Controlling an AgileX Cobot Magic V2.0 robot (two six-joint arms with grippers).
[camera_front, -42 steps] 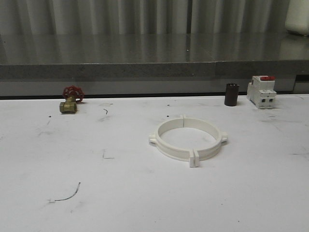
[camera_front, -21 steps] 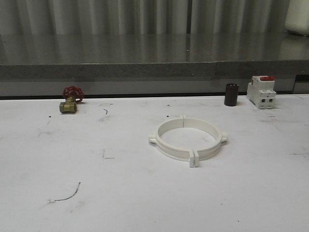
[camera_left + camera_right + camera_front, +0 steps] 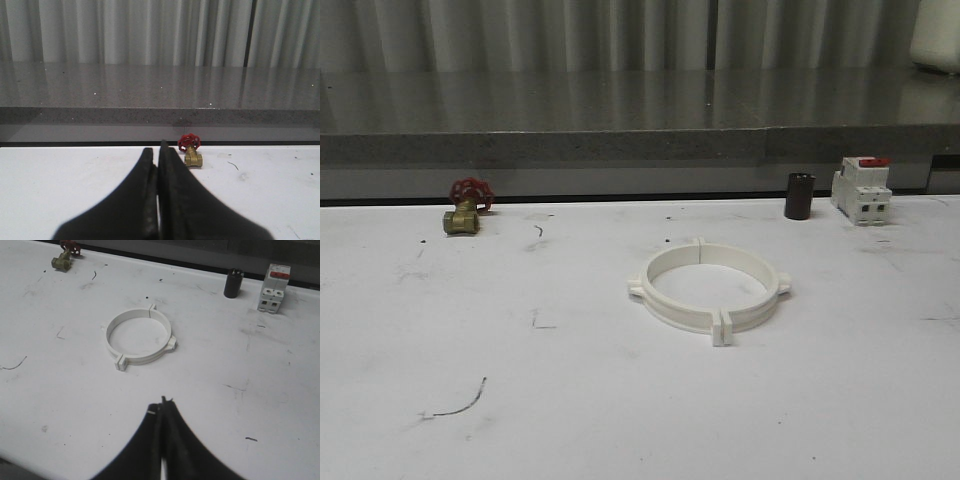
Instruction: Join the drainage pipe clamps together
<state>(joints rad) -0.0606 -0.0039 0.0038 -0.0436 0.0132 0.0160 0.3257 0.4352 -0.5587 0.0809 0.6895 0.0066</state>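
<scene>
The right gripper (image 3: 162, 407) has its black fingers pressed together with nothing between them, and hangs above bare white table (image 3: 75, 405). Just ahead of its tips, slightly toward the left arm's side, lie the drainage pipe clamps (image 3: 137, 337): two white half-rings set flat, end to end, so that they already make a closed ring. The nearer tab joint (image 3: 120, 363) faces the gripper, and the farther joint (image 3: 151, 307) sits across the ring from it. Whether the tabs are locked or merely butted cannot be told.

Farther on, well beyond the ring and off to the right arm's side, stand a black cylinder (image 3: 232, 282) and a white circuit breaker with a red top (image 3: 273, 287). Far ahead to the other side is a brass valve with a red handwheel (image 3: 64, 255).

The left gripper (image 3: 157, 165) is likewise squeezed closed and empty, with that same valve directly ahead of its tips, well apart.

The chief risk, as I judge it, is disturbing a ring that looks assembled. A closed finger coming down on the rim could spring a joint apart or skid the light plastic across the smooth table. If the halves only touch, a push from one side would slide both rather than seat the tabs, unless the other arm braces the far side.
</scene>
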